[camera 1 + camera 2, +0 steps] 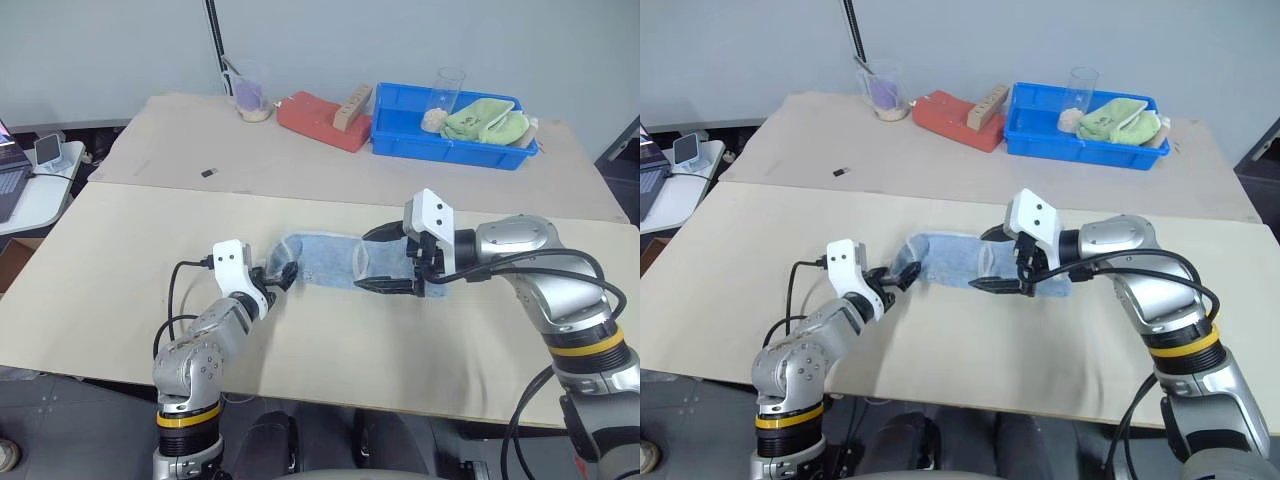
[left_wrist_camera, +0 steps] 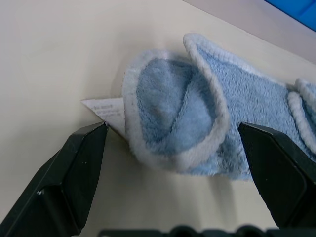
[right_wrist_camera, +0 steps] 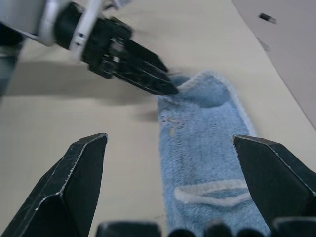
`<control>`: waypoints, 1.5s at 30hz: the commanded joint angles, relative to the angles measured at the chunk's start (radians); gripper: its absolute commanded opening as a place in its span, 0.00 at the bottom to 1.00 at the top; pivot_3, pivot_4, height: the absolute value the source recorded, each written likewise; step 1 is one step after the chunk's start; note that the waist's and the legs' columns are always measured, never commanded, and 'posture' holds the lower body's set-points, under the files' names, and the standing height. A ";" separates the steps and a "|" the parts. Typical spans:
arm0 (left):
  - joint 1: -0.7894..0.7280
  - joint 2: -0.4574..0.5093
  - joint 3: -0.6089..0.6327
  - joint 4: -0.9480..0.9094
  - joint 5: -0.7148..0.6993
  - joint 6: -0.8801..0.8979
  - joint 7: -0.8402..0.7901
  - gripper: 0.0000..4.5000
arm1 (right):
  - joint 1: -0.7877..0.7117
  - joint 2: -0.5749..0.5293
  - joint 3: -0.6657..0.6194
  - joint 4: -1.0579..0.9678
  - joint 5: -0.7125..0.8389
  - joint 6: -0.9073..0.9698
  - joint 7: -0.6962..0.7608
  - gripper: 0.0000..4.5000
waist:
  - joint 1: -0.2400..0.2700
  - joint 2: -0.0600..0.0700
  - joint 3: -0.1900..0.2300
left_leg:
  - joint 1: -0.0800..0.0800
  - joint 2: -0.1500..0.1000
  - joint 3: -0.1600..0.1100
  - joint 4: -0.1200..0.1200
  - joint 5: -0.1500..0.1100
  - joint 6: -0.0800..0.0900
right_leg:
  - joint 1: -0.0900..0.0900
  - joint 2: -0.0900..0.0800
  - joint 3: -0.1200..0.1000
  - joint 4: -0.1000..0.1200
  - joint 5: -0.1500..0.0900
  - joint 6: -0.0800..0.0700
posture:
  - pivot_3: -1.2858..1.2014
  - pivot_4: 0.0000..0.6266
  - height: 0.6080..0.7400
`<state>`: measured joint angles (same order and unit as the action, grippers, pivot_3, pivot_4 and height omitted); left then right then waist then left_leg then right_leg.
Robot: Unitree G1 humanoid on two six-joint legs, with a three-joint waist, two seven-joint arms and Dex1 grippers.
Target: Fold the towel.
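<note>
The towel (image 1: 330, 262) lies bunched in a long strip on the counter (image 1: 120, 290), between the two pincers. The left pincer (image 2: 173, 143) gapes wide at its curled end, and the right pincer (image 3: 170, 173) hangs spread over the other end, neither gripping.

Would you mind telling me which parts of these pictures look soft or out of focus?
Left wrist view: the towel is fairly crisp, its terry visible; the black fingers are slightly soft. Right wrist view: the left pincer reaching to the towel's far end is blurred, and the near fingers are soft-edged. Left eye view: evenly lit, with faint shadows on the table.
</note>
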<state>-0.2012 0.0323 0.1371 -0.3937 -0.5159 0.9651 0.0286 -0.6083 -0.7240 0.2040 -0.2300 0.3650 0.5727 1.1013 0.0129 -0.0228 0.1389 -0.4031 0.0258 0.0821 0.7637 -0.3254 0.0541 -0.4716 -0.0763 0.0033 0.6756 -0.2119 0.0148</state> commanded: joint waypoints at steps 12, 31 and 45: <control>-0.027 0.030 -0.046 0.028 0.036 -0.034 -0.040 0.01 | -0.002 -0.038 -0.083 -0.032 0.024 -0.021 0.020 1.00 | -0.001 0.000 0.000 | -0.001 0.000 -0.001 0.000 0.000 0.000 | 0.000 0.000 -0.001 -0.002 0.000 0.000 | 0.52 0.24 0.46; -0.443 0.117 -0.458 0.285 0.170 -0.292 -0.506 0.01 | 0.327 -0.359 -0.424 -0.120 0.060 0.049 0.027 1.00 | 0.009 0.000 0.000 | -0.004 0.000 -0.001 -0.001 0.000 0.000 | 0.002 0.000 -0.003 -0.011 0.001 0.001 | 0.52 0.24 0.46; -0.569 -0.072 -0.528 0.689 0.305 -0.573 -0.673 0.55 | 0.462 -0.369 -0.535 -0.254 0.113 0.147 -0.048 1.00 | 0.000 -0.001 0.001 | -0.004 0.000 -0.001 -0.002 -0.001 0.001 | 0.001 0.001 -0.001 -0.012 0.000 0.003 | 0.52 0.24 0.46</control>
<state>-0.7464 -0.0269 -0.4009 0.3121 -0.2163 0.4176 -0.6278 -0.1429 -1.0780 -0.2896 -0.4575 0.4565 0.7132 1.0627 0.0131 -0.0237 0.1403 -0.4068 0.0258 0.0807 0.7612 -0.3261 0.0554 -0.4704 -0.0756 0.0019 0.6635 -0.2114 0.0175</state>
